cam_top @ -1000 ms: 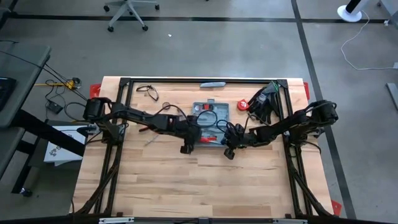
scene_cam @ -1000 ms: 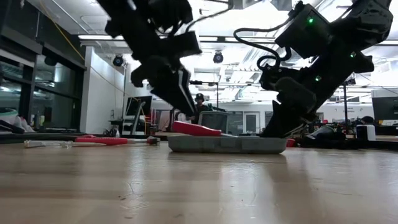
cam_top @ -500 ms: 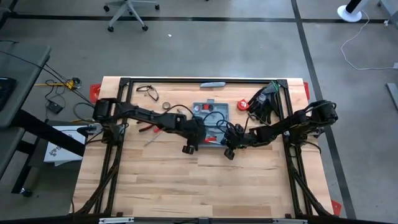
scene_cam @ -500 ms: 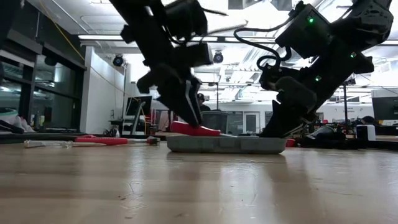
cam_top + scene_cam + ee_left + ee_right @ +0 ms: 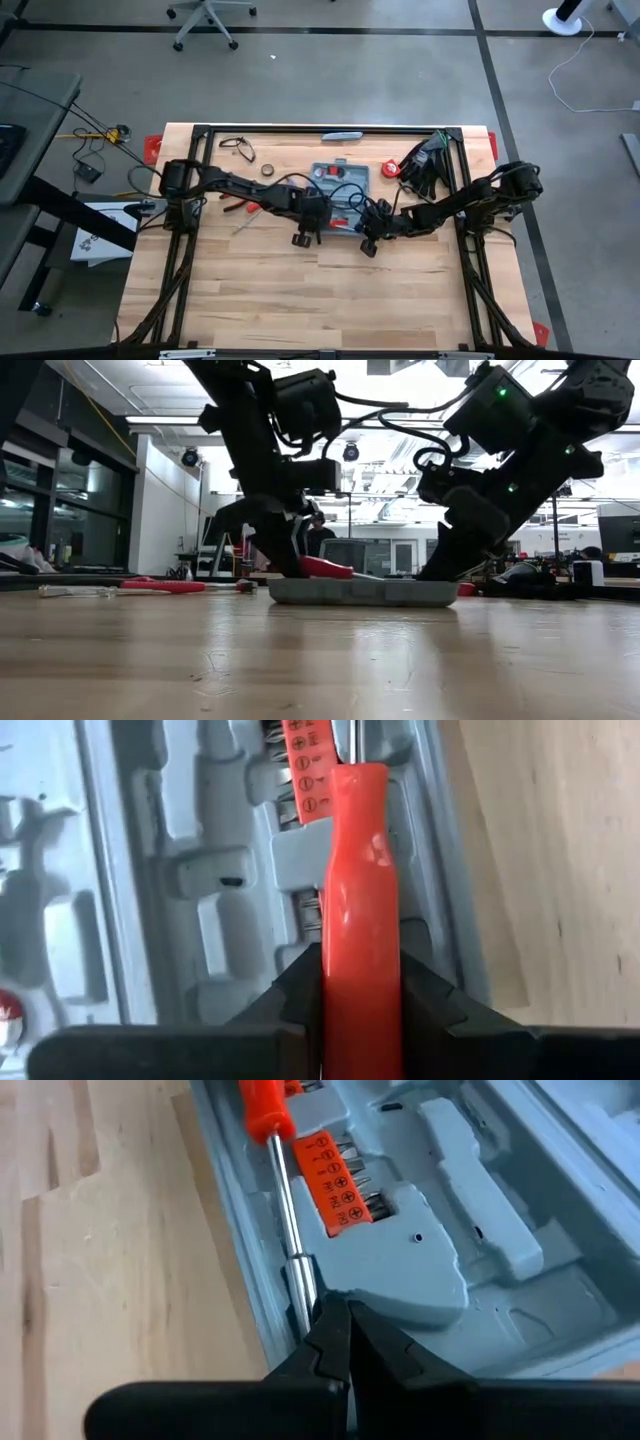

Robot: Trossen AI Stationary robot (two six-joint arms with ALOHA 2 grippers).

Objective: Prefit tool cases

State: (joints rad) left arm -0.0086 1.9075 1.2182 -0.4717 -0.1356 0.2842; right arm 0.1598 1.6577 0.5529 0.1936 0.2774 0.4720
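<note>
While one tool case [image 5: 340,186] lies open, left end effector [image 5: 360,982] clamps one red-handled screwdriver [image 5: 358,890], right end effector [image 5: 340,1342] closed

I work in a lab: polished concrete floor [image 5: 330,80] with dark tape lines, a rolling office chair [image 5: 205,20] at eleven o'clock, ceiling strip lights [image 5: 165,420] and monitors [image 5: 620,532] beyond my wooden table [image 5: 300,300].

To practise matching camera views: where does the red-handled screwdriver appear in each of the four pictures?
High view: screwdriver at the open case's near edge.
Low view: red handle sloping above the case rim.
Left wrist: handle between the fingers.
Right wrist: handle and shaft.
Shared landmark: orange bit holder.
</note>
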